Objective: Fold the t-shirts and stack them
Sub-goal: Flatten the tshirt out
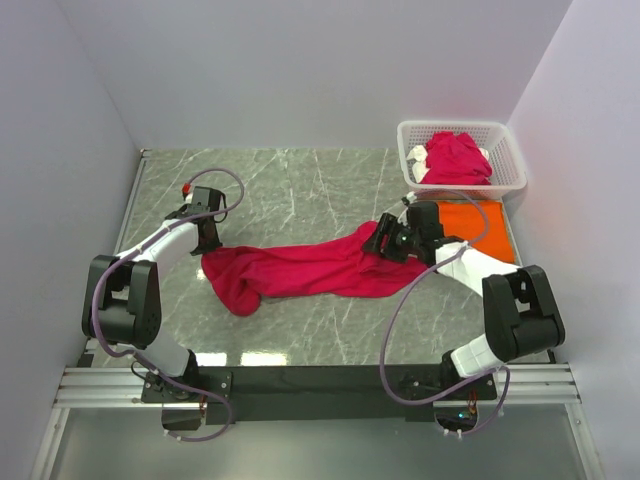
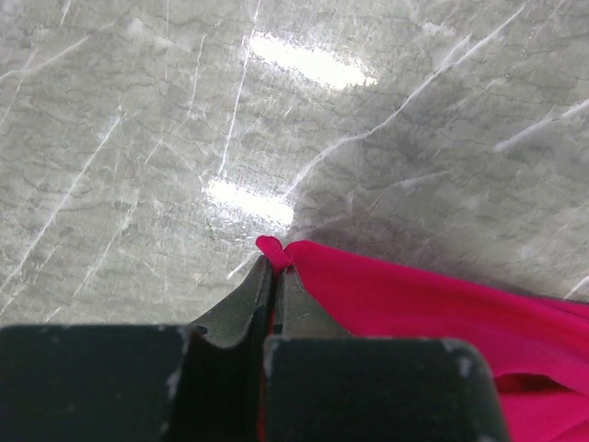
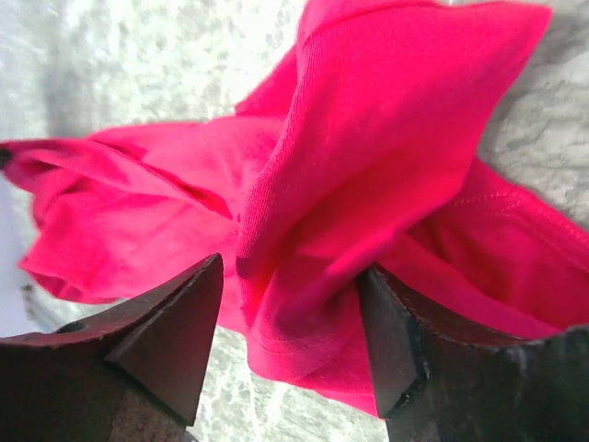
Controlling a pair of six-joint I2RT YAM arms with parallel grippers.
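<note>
1. I'm seeing bright, even overhead light up top, casting soft shadows.
2. I'm getting two glare patches on the table [image 2: 110,166] in the left wrist view.
3. I'm watching the right wrist view washing out pale; its fingers [image 3: 166,341] are blurring.

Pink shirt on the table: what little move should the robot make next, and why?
Probably draw the right gripper off the pink shirt to regrip a cleaner edge: its jaws stand open around a bunched fold, while the left gripper pinches the opposite corner shut.
</note>
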